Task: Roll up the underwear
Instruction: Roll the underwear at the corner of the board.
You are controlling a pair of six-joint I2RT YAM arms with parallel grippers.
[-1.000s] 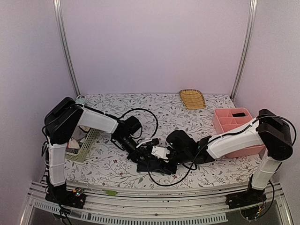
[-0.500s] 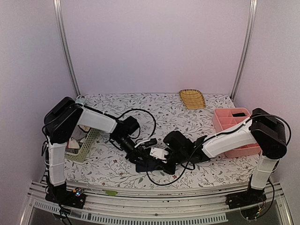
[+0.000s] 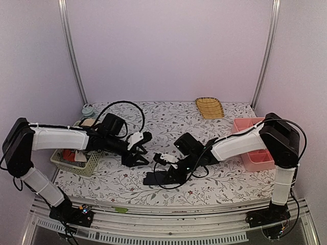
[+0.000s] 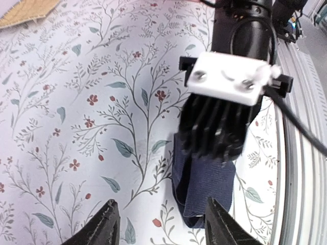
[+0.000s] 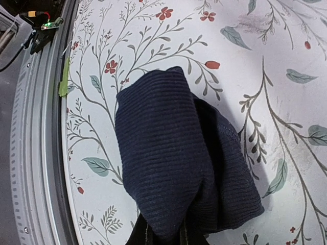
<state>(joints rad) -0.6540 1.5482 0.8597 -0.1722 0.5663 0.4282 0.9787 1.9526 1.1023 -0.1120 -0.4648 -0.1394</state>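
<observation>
Top external view: I start at the pale green basket, my marker for everything else. Just to the right of the basket, the left gripper hangs well above the flowered cloth. Its wrist view shows the fingers spread well apart with nothing between them.

Further right of the basket lies the dark underwear, a small bunched, partly folded heap. The right gripper is clamped narrow on the end farthest from the basket. Its own wrist view shows the fingertips pinching a gathered fold. The pink organiser sits far right of the basket, well apart from the work.

Here is what I would worry about. Only one bunched end is pinched, and nothing pins the free end. A pull from the right arm could therefore drag the whole piece across the table instead of turning it over on itself.

The fold looks loose, so it may fall open if that grip slackens. The two grippers also stand near each other. If the left one comes in to press the cloth, its open fingers could knock the right gripper or snag its cable.
</observation>
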